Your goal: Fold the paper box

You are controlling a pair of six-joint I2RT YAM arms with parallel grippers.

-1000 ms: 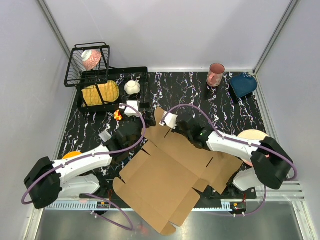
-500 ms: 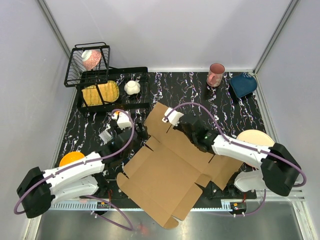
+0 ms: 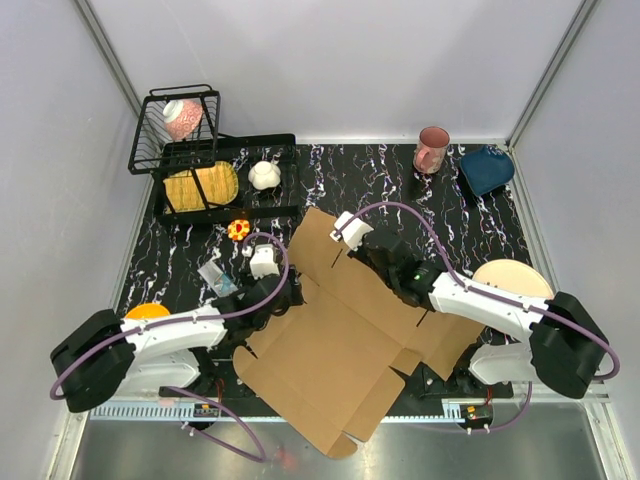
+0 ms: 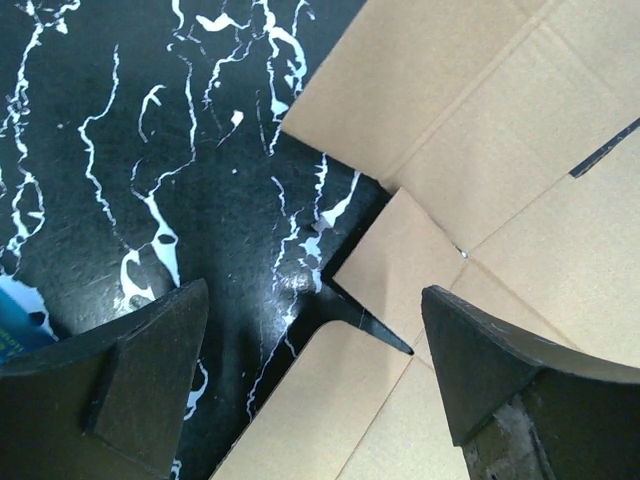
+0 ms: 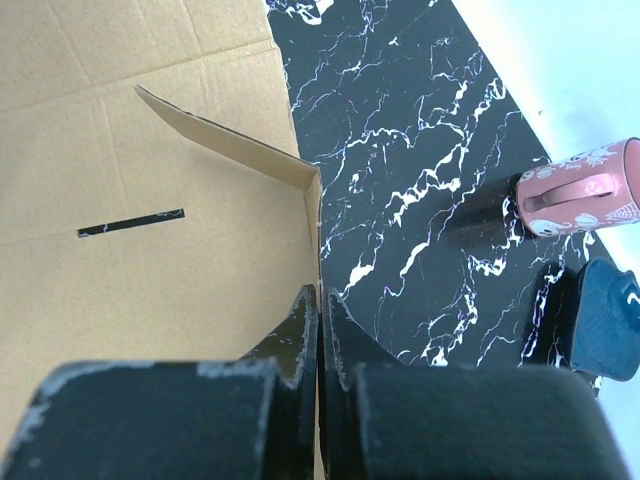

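left arm (image 3: 170,335), right arm (image 3: 490,300): white links, black joints | cables (image 3: 400,210): purple, looping behind wrists | camera blocks (image 3: 263,262): white, behind fingers | left gripper (image 4: 315,340): black wedge fingers (image 4: 150,370) | right gripper (image 5: 320,310): black, edges scuffed grey

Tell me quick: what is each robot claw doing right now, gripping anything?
Left gripper: jaws open, holding nothing, above the edge of the cardboard sheet.
Right gripper: jaws shut on a raised flap of that cardboard sheet.

A black, white-veined tabletop (image 3: 370,180) sits between 3 plain pale grey walls (image 3: 330,60), evenly lit.
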